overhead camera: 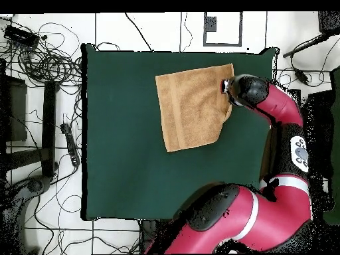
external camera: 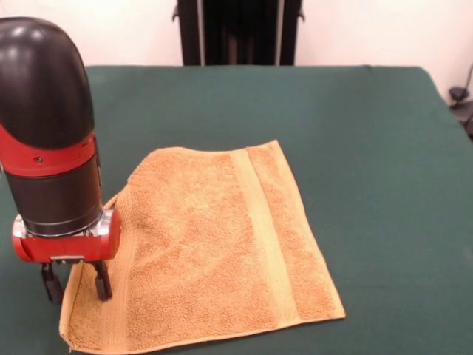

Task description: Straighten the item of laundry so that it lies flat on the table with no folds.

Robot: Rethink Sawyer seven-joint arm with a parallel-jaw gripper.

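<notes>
The golden-orange towel [external camera: 222, 251] lies spread on the dark green table [external camera: 369, 133], near its front edge. One ribbed band runs down its right part. Its left side is rumpled, with the far left corner bunched up next to the arm. My gripper [external camera: 75, 284] hangs at the towel's near left edge, open, one finger on each side of that edge. In the overhead view the towel [overhead camera: 189, 109] lies at the table's [overhead camera: 133, 166] top middle, and the arm's head [overhead camera: 247, 89] covers its right edge and hides the fingers.
The robot's black pedestal [external camera: 236, 29] stands at the table's far side. The red arm [overhead camera: 265, 206] curves along the table's right and bottom edges in the overhead view. Cables [overhead camera: 40, 60] lie on the floor beyond the table's left edge.
</notes>
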